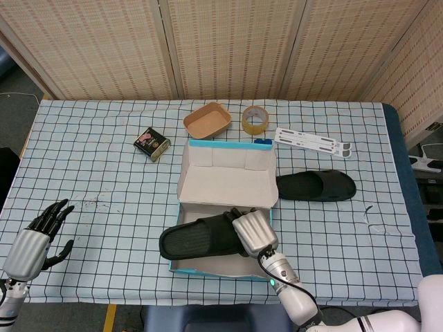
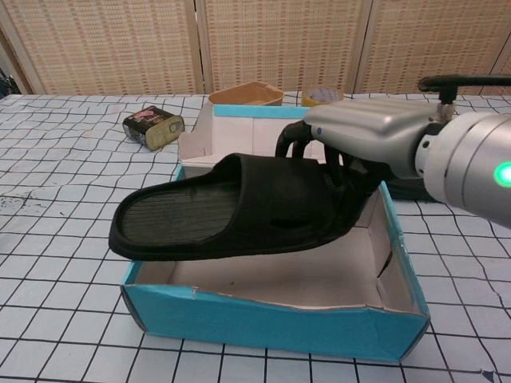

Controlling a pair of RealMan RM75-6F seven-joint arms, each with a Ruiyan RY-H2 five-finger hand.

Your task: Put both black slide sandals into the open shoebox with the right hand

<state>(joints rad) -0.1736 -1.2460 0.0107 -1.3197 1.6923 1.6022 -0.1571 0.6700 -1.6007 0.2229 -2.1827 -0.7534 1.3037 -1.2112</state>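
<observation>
Chest view: right hand (image 2: pixel 363 140) grips sandal (image 2: pixel 227 211) above shoebox (image 2: pixel 271 323).

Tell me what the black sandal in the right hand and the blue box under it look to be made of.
Sandal: probably moulded foam or soft rubber, matte black, with fine ribbing across the footbed and one thick seamless strap. Shoebox: likely cardboard, smooth turquoise outside, dull pale inside with brownish patches and ragged, creased edges. Right hand: brushed silvery metal or metal-look shell, with dark fingers curled over the strap.

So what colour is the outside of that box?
Bright turquoise blue outside, plain pale cardboard inside. The box shows it best in the chest view.
</observation>
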